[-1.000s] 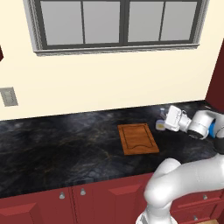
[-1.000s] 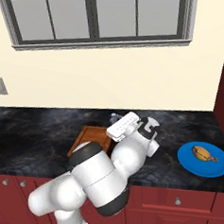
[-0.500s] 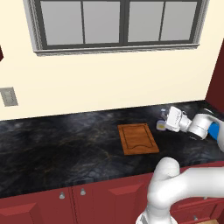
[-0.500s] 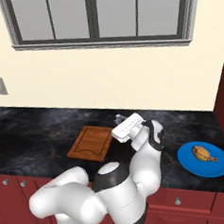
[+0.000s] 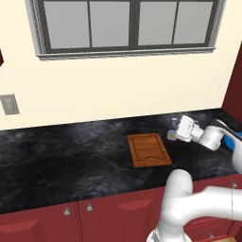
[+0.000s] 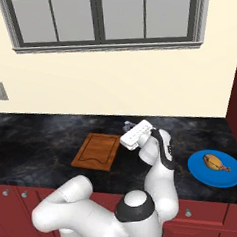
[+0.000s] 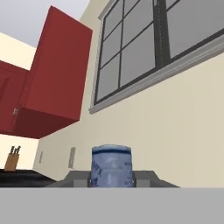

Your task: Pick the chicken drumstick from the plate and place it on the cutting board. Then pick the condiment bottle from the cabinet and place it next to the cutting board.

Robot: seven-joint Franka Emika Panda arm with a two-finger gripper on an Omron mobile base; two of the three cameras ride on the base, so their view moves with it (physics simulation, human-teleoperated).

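- Chicken drumstick (image 6: 215, 162) lies on the plate (image 6: 200, 170), right end of the counter (image 6: 37, 141) in right base view, well apart from the gripper (image 6: 127, 125).
- Gripper: raised above the counter, just right of the cutting board's far corner; hand tilted, pointing toward the back wall. In left base view gripper (image 5: 174, 128) sits at the wrist's left end, between board and plate.
- Finger state: holding the container, exact gap unclear. Tips too small in both base views; hand view doesn't show the gap clearly.
- Hand view: blue-grey cylindrical container (image 7: 111, 166) w/ faint print stands centred right in front of the hand, close up. Fingers hold it. Same item seems to be the small pale thing (image 5: 172, 135) by the gripper in left base view, held in it to the right of the board.
- Cutting board (image 5: 149, 150): flat on the dark counter, nothing on it; long side runs front to back.
- Plate in left base view: only a blue sliver (image 5: 231, 141) past the forearm, at the right edge.
- Further out: window (image 6: 102, 17) above the counter on the cream wall; wall switch plate (image 5: 9, 104) far left.
- Hand view also has red upper cabinets (image 7: 52, 74) left of the window, and a knife block (image 7: 12, 159) on the counter far off.
- Red lower cabinet fronts (image 5: 85, 220) w/ silver knobs below the counter edge.
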